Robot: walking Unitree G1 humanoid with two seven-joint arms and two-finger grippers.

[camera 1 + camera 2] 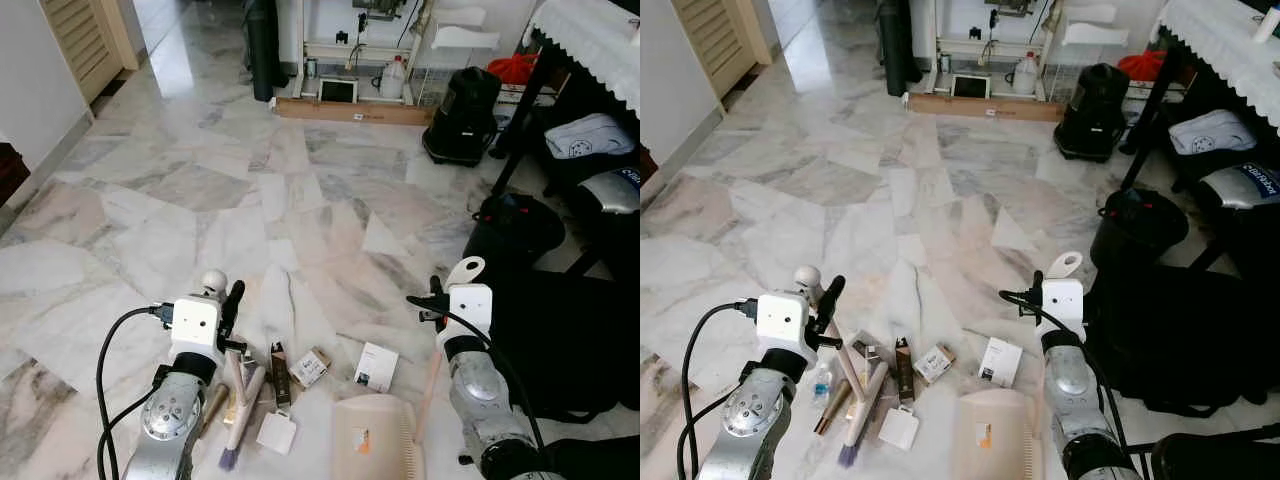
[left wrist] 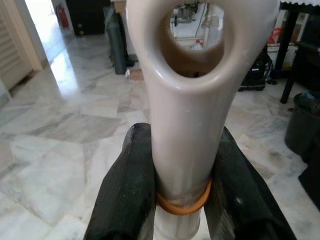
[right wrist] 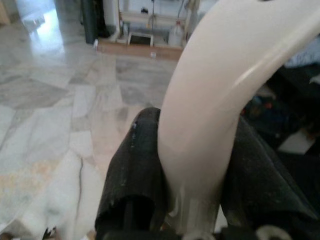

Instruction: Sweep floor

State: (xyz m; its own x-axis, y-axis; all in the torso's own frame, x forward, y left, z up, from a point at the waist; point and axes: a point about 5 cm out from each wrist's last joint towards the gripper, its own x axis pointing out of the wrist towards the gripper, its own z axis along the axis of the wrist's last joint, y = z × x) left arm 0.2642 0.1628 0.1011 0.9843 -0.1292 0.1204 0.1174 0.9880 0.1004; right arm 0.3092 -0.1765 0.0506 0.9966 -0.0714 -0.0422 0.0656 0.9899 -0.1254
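Both arms reach forward at the bottom of the head views, each gripping a tool. Left gripper [image 1: 232, 305] has its two black fingers [image 2: 125, 190] clamped on the pale handle of a broom [image 1: 240, 400], just under the handle's looped end and over an orange band; the handle slants down to purple bristles resting on the floor. Right gripper [image 1: 432, 300] is closed the same way around the curved cream handle of a dustpan [image 1: 375, 435], fingers [image 3: 135, 170] pressed against either side, and the pan sits flat on the floor between the two arms, its mouth facing left, toward the broom.

White and grey marble floor [image 1: 230, 200] stretches out ahead. Black bags [image 1: 570, 340] lie to the right beside the right arm, and a black bin [image 1: 462, 115] stands farther off near a table with a lace cloth [image 1: 590, 40].

Litter lies just beyond the dustpan and beside the bristles: a white box [image 1: 376, 366], a small brown carton [image 1: 310, 366], a dark narrow box [image 1: 281, 375], and a white square of paper [image 1: 276, 432] nearest the robot. Some of it touches the broom
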